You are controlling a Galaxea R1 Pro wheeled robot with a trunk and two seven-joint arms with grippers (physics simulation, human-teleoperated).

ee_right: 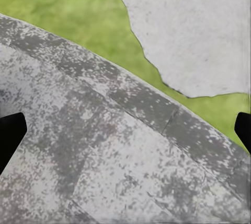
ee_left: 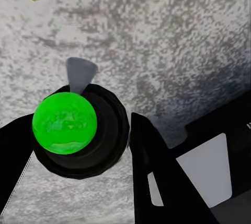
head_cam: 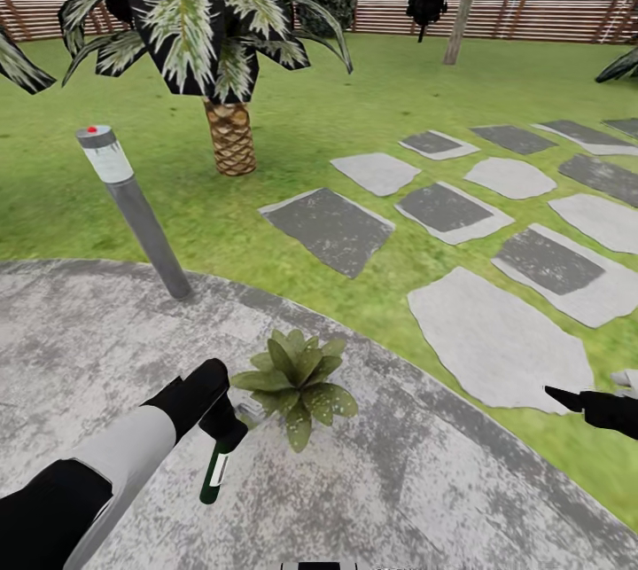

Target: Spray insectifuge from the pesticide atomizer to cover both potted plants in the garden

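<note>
The pesticide atomizer (head_cam: pixel 215 464) is grasped by the left end effector (head_cam: pixel 220 415) and is held over the paved patio (head_cam: pixel 71 348), just beside a potted plant (head_cam: pixel 297 379) which stands on the paving. In the left wrist view the bottle is seen end-on between the dark fingers (ee_left: pixel 157 177). The right end effector (head_cam: pixel 576 400) is seen at the patio's edge near the stepping stones (head_cam: pixel 496 339); its fingertips (ee_right: pixel 10 135) are kept wide apart, with nothing between them.

Bright, even daylight with no strong shadows or glare. Ground textures look coarse and blotchy beneath the left gripper (ee_left: pixel 86 145); edges perhaps slightly stretched.
</note>
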